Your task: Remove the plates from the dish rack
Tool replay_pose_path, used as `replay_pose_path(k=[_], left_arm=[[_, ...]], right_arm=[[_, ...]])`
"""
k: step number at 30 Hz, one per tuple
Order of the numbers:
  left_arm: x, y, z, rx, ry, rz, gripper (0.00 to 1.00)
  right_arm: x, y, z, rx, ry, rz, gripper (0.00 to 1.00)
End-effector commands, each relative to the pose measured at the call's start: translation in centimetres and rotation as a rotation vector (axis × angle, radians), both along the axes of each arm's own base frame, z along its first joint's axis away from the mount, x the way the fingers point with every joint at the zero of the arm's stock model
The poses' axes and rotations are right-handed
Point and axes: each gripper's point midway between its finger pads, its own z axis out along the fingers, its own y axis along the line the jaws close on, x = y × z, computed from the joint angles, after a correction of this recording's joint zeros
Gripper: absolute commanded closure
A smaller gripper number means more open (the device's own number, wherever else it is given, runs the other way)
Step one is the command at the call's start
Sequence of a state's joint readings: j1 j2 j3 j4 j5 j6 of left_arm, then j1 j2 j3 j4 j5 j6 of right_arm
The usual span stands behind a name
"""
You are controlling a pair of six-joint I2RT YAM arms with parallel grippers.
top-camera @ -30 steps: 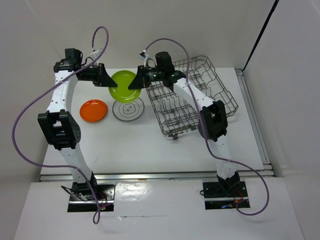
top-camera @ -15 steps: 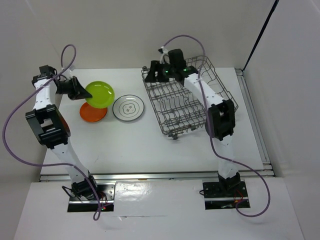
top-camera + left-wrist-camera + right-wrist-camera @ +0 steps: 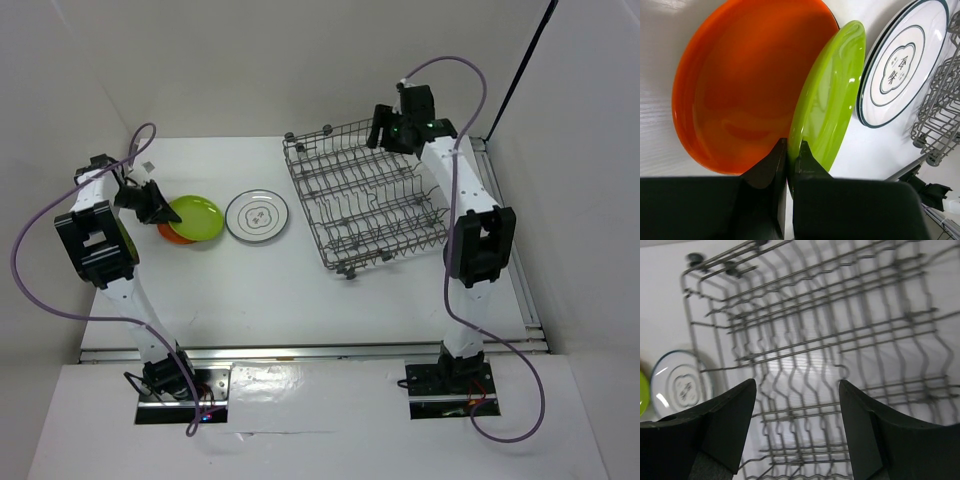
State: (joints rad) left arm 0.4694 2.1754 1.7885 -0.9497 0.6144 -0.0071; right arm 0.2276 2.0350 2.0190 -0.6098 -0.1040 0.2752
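My left gripper is shut on the rim of the lime green plate. The plate is tilted, and its lower edge lies over the orange plate on the table. To their right lies the white plate with a grey line drawing. The grey wire dish rack stands at the right, and no plate shows between its tines. My right gripper hangs open and empty above the rack's far right end.
White walls close in the table at the back and both sides. A metal rail runs along the right edge of the table. Purple cables loop off both arms. The left arm's elbow stands near the left wall.
The right gripper let go of the lime green plate, opened and drew back right over the rack. The left gripper carried the plate left and down onto the orange one.
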Motion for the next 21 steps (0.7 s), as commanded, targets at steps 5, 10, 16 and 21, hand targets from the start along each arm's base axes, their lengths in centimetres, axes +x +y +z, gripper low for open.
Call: replay_pose_path(k=[5, 10, 16, 21], left_arm=[[-0.1, 1.3, -1.0, 0.059, 0.026, 0.015, 0.63], [-0.2, 1.8, -0.8, 0.093, 0.037, 0.031, 0.54], [0.1, 2.3, -0.7, 0.117, 0.032, 0.043, 0.55], [-0.1, 2.9, -0.2, 0.152, 0.050, 0.059, 0.49]], right_arm=[[-0.8, -14.7, -2.6, -0.284, 0.115, -0.357, 0.24], [-2.3, -20.0, -6.1, -0.310, 0.239, -0.445, 0.21], [-2.7, -22.0, -6.4, -0.333, 0.233, -0.468, 0.20], [-3.5, -23.3, -6.5, -0.352, 0.250, -0.502, 0.20]])
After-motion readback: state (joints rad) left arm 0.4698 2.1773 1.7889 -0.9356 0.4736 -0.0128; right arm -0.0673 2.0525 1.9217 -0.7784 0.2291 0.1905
